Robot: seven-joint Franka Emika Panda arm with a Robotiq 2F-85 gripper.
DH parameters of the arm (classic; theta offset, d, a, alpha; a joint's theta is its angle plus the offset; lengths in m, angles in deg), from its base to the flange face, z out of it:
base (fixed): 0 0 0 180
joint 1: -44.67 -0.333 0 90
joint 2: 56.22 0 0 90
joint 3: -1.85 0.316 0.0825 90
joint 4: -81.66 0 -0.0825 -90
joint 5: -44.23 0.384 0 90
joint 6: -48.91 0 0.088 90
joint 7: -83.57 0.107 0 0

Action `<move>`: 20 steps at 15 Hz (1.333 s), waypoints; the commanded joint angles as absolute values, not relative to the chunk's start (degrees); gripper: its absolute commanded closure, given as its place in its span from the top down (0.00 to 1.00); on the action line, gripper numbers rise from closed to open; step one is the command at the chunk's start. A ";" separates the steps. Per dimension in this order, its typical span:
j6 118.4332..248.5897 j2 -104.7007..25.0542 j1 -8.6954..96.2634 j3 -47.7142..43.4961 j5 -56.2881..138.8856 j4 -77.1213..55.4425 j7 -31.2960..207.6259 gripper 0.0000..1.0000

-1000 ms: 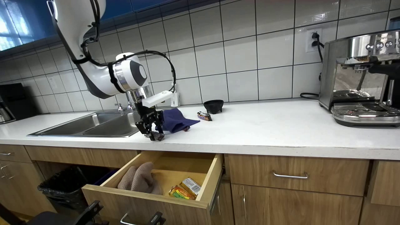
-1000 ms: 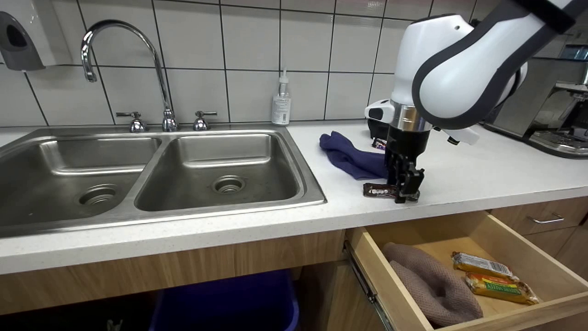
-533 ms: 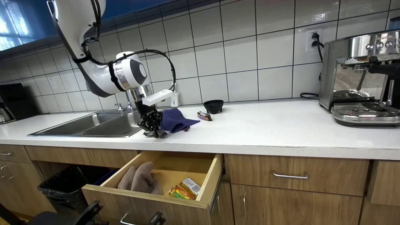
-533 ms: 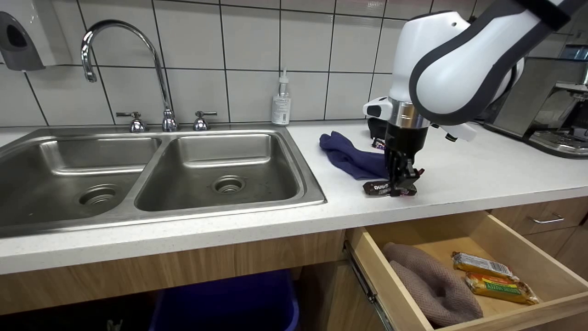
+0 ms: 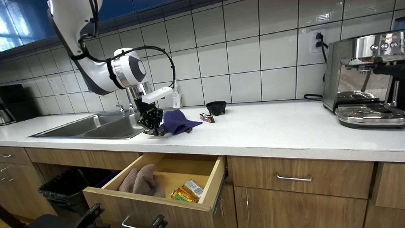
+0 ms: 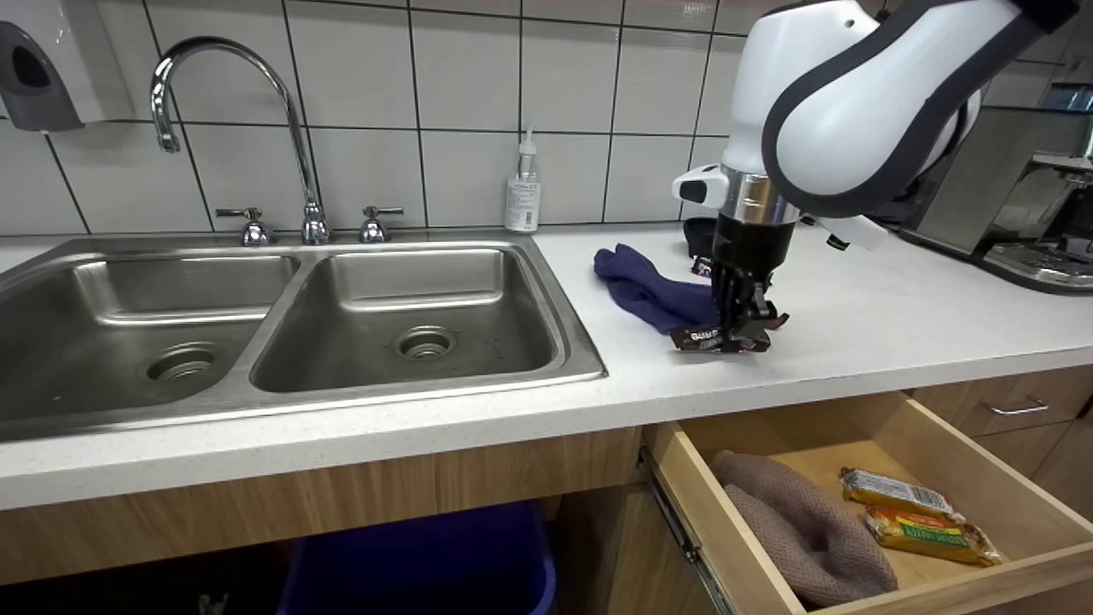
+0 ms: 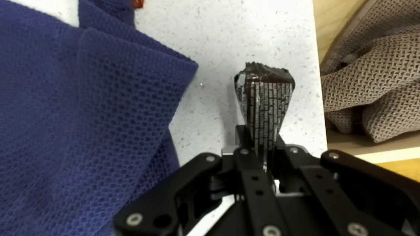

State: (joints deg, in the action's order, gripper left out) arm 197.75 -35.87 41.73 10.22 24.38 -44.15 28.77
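"Two fingers [image 7: 249, 165], drawn in since a second ago?"
"Pinched narrow on dark wrapped bar [image 7: 267, 101], lifted just above the counter [image 5: 284, 126] near its front edge; grasp seems sound."
"Beyond?"
"Blue cloth [image 7: 98, 114] behind, unmoved; black bowl [image 5: 216, 108], back edge."

A curved faucet [image 6: 302, 154] behind a double sink [image 6: 276, 323], an espresso machine [image 5: 364, 79], and a dark appliance [image 5: 17, 100], perhaps a coffee maker

Ext. views share drwr [image 5: 178, 176]; wrist close-up, downward.
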 commanded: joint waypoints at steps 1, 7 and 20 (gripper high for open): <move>197.54 -39.66 42.26 11.08 25.63 -47.12 26.92 0.04; 197.83 -43.50 42.12 10.65 25.18 -52.16 27.34 0.04; 197.87 -49.75 41.89 7.09 22.38 -62.72 30.17 0.04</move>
